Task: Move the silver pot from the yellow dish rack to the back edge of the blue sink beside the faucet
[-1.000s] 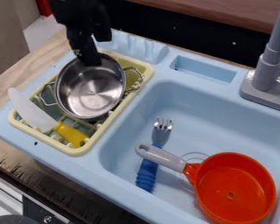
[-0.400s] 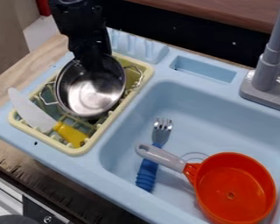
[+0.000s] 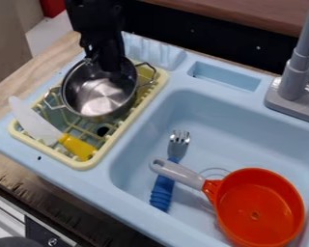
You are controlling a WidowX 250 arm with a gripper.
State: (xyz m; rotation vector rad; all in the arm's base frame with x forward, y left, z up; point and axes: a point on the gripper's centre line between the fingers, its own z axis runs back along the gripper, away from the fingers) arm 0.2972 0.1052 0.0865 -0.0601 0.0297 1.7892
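Far left: toy knife [image 3: 37,121] slants in a cream rack [image 3: 133,120], pale blade toward the left edge of the sink unit [image 3: 8,141], yellow handle toward the rack's near end. Rack's long axis runs from near left to far right.

Metal pot [image 3: 96,94] over the rack's middle and far part, mouth facing up; wire handles point near-left and far-right, the latter close to the rack's right rim. Pincer [image 3: 100,61] hangs at the pot's far rim, apparently clamped on it, one finger inside, one outside; bulk of the pot lies on the near side of the pincer. Base probably off the rack, hard to judge. Knife handle is nearer the camera, apart from the pot.

Right of the rack: basin [image 3: 202,116] with fork [image 3: 162,188], tines toward the far edge; orange pan [image 3: 257,207] at near right, grey handle above the fork. Grey tap [image 3: 292,79] at the far-right corner.
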